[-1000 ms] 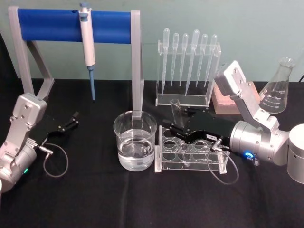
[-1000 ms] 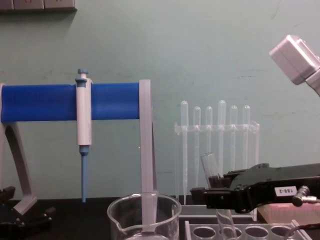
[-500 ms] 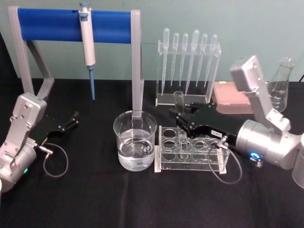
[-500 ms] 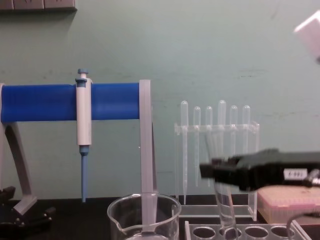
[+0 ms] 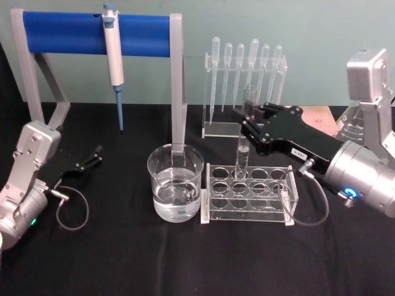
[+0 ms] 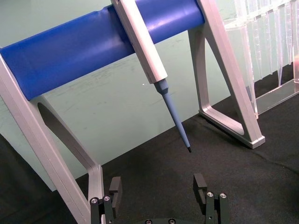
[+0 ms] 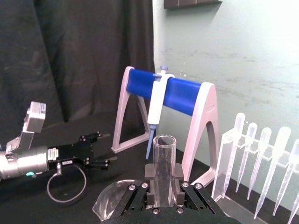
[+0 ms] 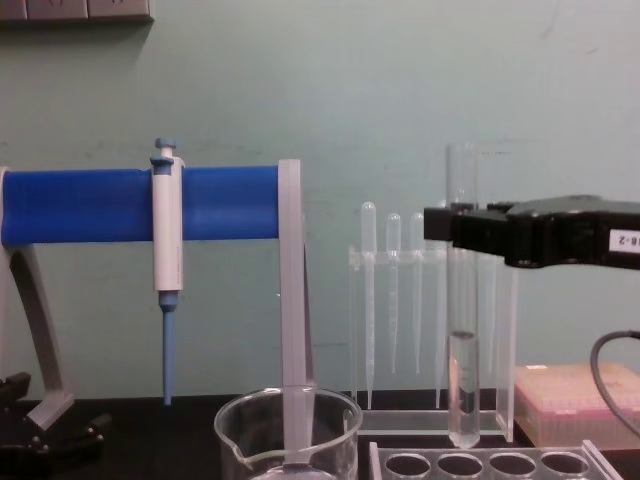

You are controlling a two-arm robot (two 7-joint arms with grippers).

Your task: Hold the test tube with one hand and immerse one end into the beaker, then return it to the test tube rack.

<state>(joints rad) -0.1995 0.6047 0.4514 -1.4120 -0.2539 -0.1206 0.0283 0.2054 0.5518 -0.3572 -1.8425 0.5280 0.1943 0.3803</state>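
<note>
1. Glass tube (image 5: 242,157) (image 8: 462,390) (image 7: 163,161): note that it stands upright, clamped near its upper end, with the open rim above the fingers.
2. Right gripper (image 5: 248,123) (image 8: 460,225) (image 7: 163,192): see it reaching in from the right, raised over the rack (image 5: 247,194) (image 8: 480,462). Its 2 fingers are closed on the tube, 1 on each side.
3. Tube position: in the chest view, find the round bottom just above the rack's top plate. In the head view it lies over the rear row of holes. You cannot tell whether it has entered a hole.
4. Tube contents: a liquid line shows in the lower part in the chest view.
5. Beaker (image 5: 176,185) (image 8: 288,430): it sits on the black table (image 5: 185,259), just beside the rack on the robot's left, partly filled with clear liquid. The tube is apart from it.
6. Left gripper (image 5: 92,157) (image 6: 158,186) (image 7: 96,149): it rests low at the table's left, near the foot of the blue stand (image 5: 92,34). Its fingers are spread with nothing between them.
7. Pipettor (image 5: 113,55) (image 8: 167,240): it hangs on the stand's blue bar.
</note>
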